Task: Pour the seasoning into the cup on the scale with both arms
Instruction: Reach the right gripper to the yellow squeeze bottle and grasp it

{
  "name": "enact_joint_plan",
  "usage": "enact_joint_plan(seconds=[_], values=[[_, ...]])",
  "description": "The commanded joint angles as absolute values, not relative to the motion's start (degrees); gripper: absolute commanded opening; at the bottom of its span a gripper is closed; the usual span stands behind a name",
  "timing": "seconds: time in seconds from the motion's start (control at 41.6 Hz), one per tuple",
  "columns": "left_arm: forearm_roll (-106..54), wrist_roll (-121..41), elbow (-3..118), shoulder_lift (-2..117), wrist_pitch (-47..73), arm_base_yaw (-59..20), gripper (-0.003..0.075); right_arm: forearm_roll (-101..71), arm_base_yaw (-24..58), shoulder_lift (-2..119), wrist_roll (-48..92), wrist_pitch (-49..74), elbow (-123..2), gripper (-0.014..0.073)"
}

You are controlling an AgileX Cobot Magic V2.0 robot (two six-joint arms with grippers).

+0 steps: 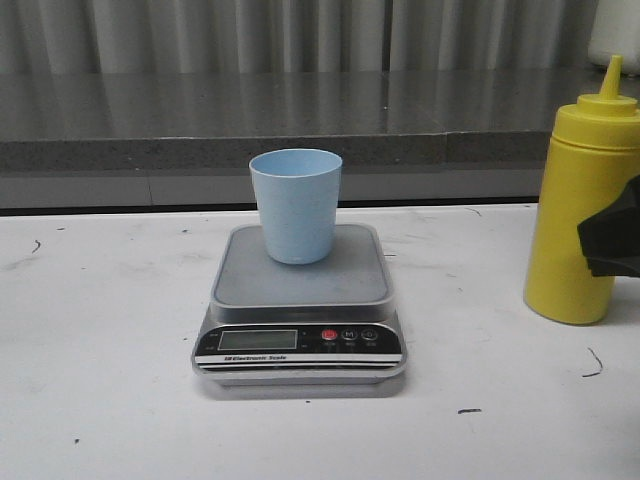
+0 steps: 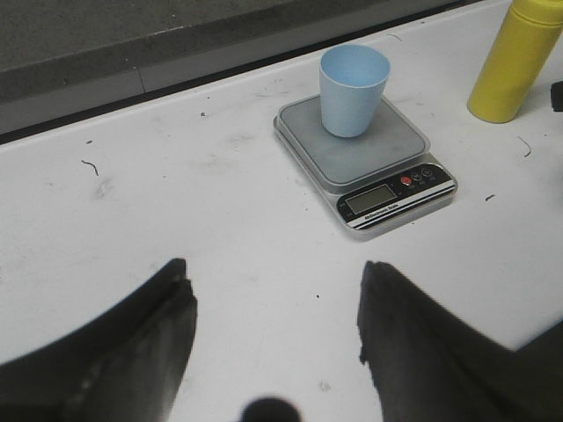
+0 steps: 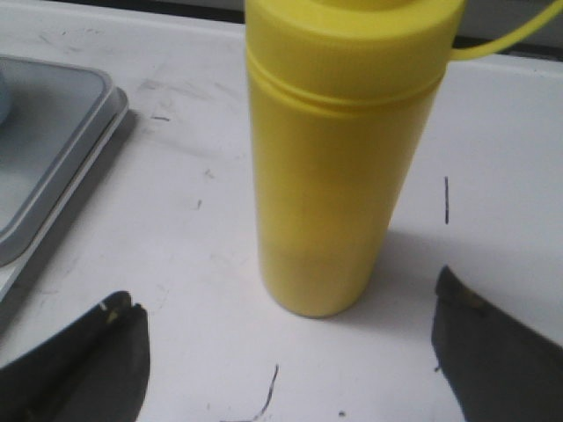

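The pale blue cup (image 1: 295, 203) stands upright on the platform of the silver-grey scale (image 1: 300, 320) in the middle of the white table. The tall yellow squeeze bottle (image 1: 582, 205) stands at the right, nozzle up. My right gripper (image 1: 612, 238) shows at the right edge, level with the bottle's body. In the right wrist view the gripper (image 3: 286, 303) is open, and the bottle (image 3: 339, 158) stands just ahead of its fingers, untouched. My left gripper (image 2: 273, 281) is open and empty over bare table, well short of the scale (image 2: 365, 158) and the cup (image 2: 352, 88).
A grey ledge and a corrugated wall (image 1: 300, 100) run along the back of the table. Small dark marks dot the white tabletop (image 1: 100, 330). The scale's edge (image 3: 53, 167) lies beside the bottle in the right wrist view.
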State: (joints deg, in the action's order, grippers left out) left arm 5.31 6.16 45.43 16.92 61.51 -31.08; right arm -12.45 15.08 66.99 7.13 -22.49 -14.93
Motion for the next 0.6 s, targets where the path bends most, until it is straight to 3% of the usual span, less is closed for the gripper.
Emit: enact_joint_plan(seconds=[0.0, 0.313, 0.577], values=[[5.4, 6.6, 46.7, 17.7, 57.3, -31.5, 0.0407, -13.1, 15.2, 70.5, 7.2, -34.1, -16.1, 0.0664], [5.4, 6.6, 46.7, 17.7, 57.3, -31.5, 0.0407, -13.0, 15.2, 82.4, 2.1, -52.2, -16.4, 0.0664], [5.4, 6.6, 46.7, 17.7, 57.3, -31.5, 0.0407, -12.0, 15.2, 90.9, -0.3, -58.8, -20.0, 0.0664]])
